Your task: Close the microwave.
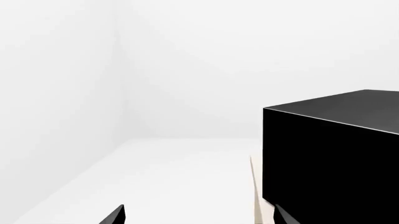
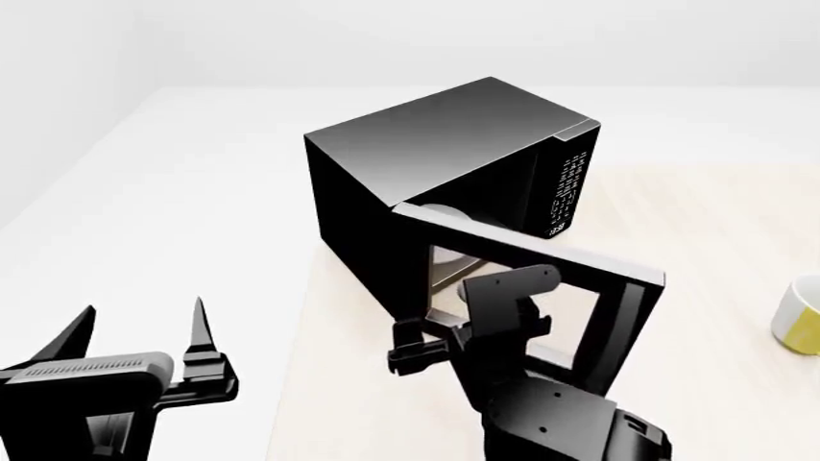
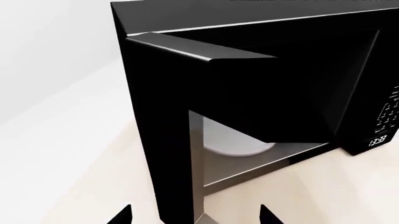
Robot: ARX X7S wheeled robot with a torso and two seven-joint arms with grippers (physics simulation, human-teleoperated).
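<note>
The glossy black microwave (image 2: 423, 144) stands on the light table (image 2: 717, 221) with its windowed door (image 2: 621, 322) swung wide open toward me. The keypad panel (image 2: 567, 187) is on its right front. The white turntable plate (image 3: 237, 144) shows inside. My right gripper (image 2: 399, 348) is open, low at the door's outer side near the hinge end. In the right wrist view the door frame (image 3: 156, 140) stands between the spread tips of my right gripper (image 3: 196, 217). My left gripper (image 2: 141, 317) is open and empty, off the table to the left. The left wrist view shows the microwave's side (image 1: 330, 158).
A white and yellow mug (image 2: 801, 317) stands at the table's right edge. The table's left edge (image 1: 254, 186) runs just beside the microwave. White floor and walls lie to the left.
</note>
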